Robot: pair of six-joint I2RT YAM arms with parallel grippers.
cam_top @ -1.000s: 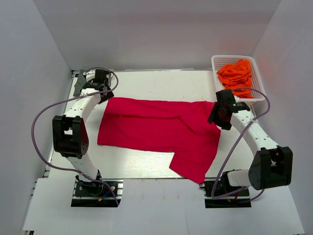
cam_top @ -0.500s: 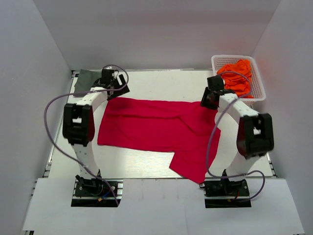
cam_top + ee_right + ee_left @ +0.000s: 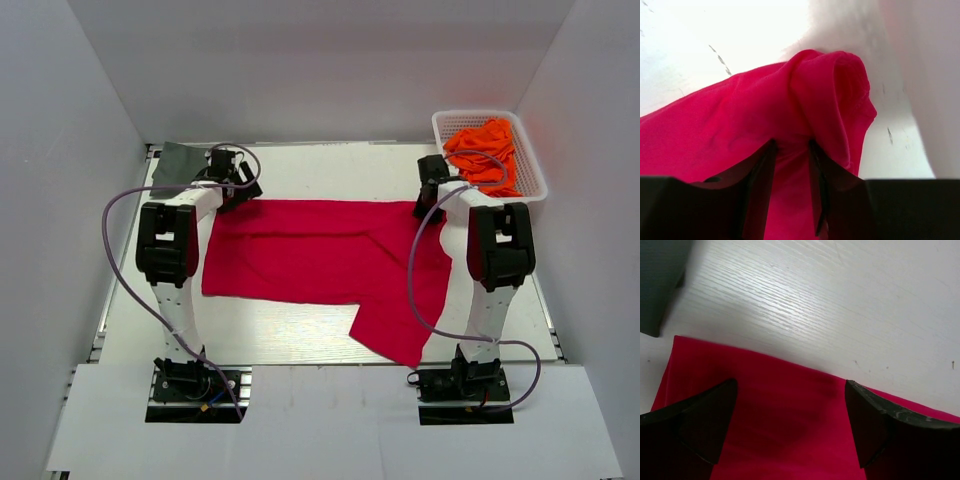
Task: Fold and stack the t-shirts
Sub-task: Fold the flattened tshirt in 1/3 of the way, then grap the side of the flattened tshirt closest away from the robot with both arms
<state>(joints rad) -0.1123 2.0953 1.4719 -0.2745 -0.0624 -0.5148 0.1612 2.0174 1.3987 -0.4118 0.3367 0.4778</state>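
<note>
A crimson red t-shirt (image 3: pixel 320 260) lies spread across the table, with one flap hanging toward the near edge. My left gripper (image 3: pixel 236 190) is open over the shirt's far left corner; in the left wrist view (image 3: pixel 790 425) its jaws stand wide apart above the red fabric (image 3: pixel 765 420). My right gripper (image 3: pixel 428 203) is at the shirt's far right corner. In the right wrist view (image 3: pixel 790 185) it is partly open at a bunched fold of red fabric (image 3: pixel 825 95). A dark grey-green t-shirt (image 3: pixel 178 162) lies at the far left. Orange t-shirts (image 3: pixel 482 152) fill the basket.
A white mesh basket (image 3: pixel 532 178) stands at the far right corner, close to my right arm. The dark grey-green shirt's edge shows at the top left of the left wrist view (image 3: pixel 660 280). White walls enclose the table on three sides.
Both arms have reached toward the far edge. The left gripper moved right off the grey-green shirt to the red shirt's corner. The right gripper moved back and left at the far right corner.
</note>
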